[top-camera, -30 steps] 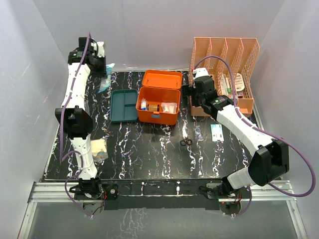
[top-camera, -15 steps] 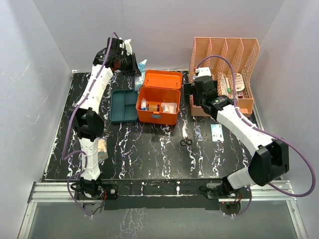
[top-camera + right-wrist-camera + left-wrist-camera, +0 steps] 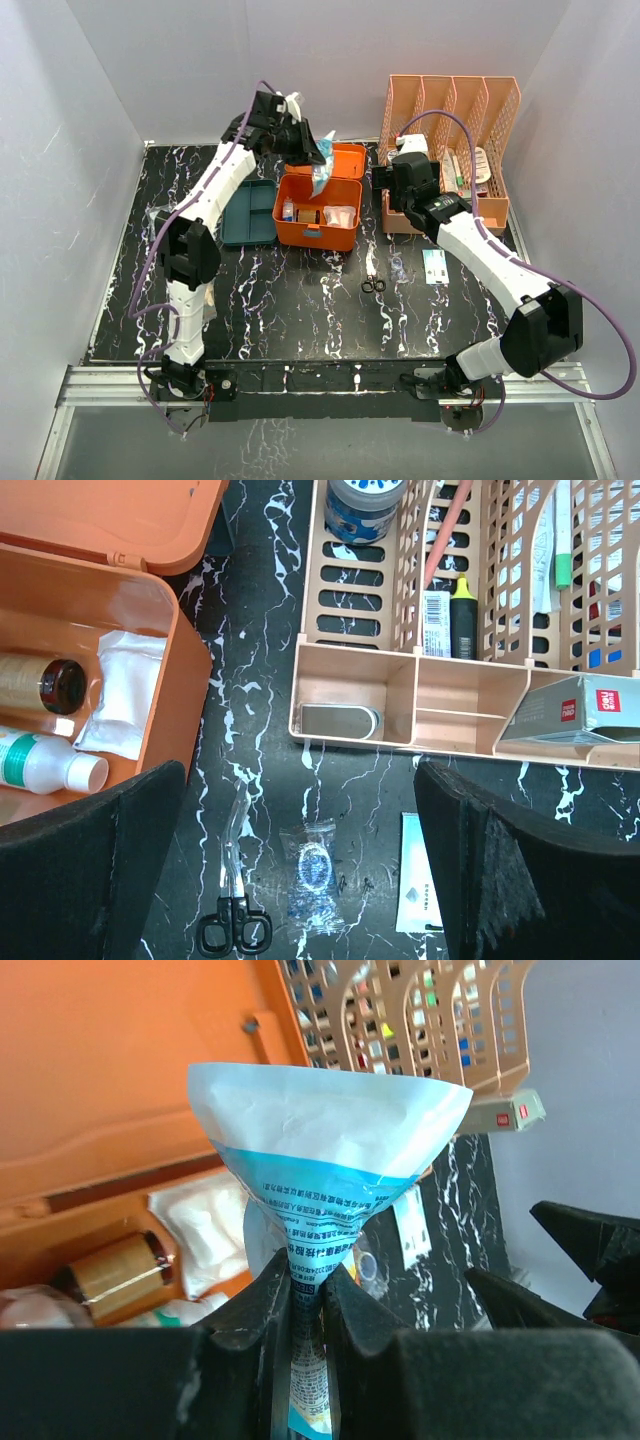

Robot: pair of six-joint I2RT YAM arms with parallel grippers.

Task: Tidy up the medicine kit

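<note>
medicine kit (image 3: 335, 240) at back centre of table (image 3: 300, 320), lid open; brown bottle (image 3: 40, 683) and gauze (image 3: 120, 695) inside. teal tray (image 3: 248, 212) out on table, just beside kit on its left. my left pincer (image 3: 305, 1285) clenched on blue-white packet (image 3: 320, 1150), held above open kit. my right pincer (image 3: 300, 860) released, jaws wide, over gap between kit and peach organizer (image 3: 450, 695). scissors (image 3: 233, 920) on table below it.

medicine kit (image 3: 340, 238) | orange box | lid open back | upright on table (image 3: 300, 300)
</note>
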